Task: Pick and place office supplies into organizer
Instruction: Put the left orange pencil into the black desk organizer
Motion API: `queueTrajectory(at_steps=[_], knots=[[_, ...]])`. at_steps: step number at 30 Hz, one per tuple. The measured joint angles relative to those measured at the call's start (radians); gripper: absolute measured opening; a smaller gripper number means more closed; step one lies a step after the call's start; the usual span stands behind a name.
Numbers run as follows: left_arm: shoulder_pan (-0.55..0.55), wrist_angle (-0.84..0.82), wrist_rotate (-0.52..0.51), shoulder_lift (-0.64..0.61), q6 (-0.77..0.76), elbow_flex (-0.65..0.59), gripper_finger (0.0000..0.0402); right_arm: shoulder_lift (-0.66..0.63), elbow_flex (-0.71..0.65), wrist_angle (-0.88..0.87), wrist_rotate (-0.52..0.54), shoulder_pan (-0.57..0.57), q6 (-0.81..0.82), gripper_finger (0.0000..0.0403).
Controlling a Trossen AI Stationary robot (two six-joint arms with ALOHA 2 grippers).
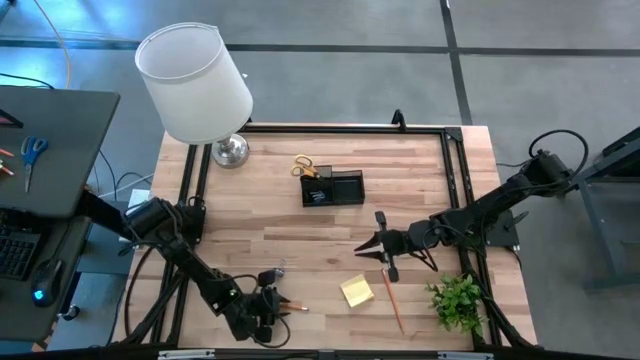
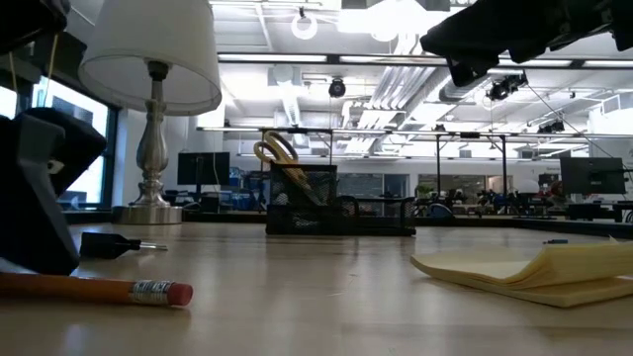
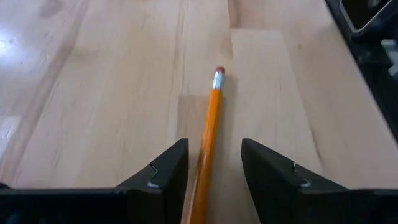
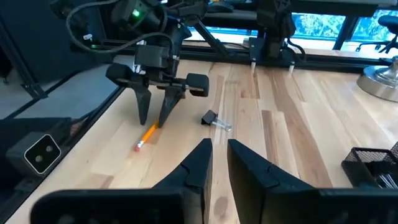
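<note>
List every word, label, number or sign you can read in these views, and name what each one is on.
No text can be read in any view.
Pencil: dark print on the metal band by the eraser, too blurred to read.
Sticky-note pad: blank.
Organizer: no label visible.
Monitors in the room behind: too far off to read.

No text, label, brand, number or sign can be read anywhere in these views; nothing printed is legible on any object shown
</note>
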Motion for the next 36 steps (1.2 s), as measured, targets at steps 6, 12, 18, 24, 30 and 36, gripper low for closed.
queueTrajectory(at_steps=[6,12,18,24,30,36], knots=[[0.001,-0.013,-0.028,0.001,0.005,0.000,0.0138,0.000,0.000,0.000,0.000,0.000,0.003,0.0044],[0.001,-0.007,-0.041,0.017,-0.004,0.000,0.0138,0.000,0.000,0.000,0.000,0.000,0.003,0.0044],[0.001,0.039,-0.046,0.049,-0.007,0.002,0.0138,0.000,0.000,-0.010,0.000,0.000,0.003,0.0044],[0.000,0.077,-0.064,0.058,-0.007,0.002,0.0138,0.000,0.000,-0.016,0.001,0.000,-0.005,0.0044],[-0.001,0.189,-0.098,0.123,-0.007,0.001,0.0138,0.000,0.000,-0.016,0.001,0.000,-0.005,0.0041],[0.000,0.196,-0.100,0.138,-0.010,0.003,0.0138,0.000,0.000,-0.016,0.001,0.000,-0.005,0.0030]])
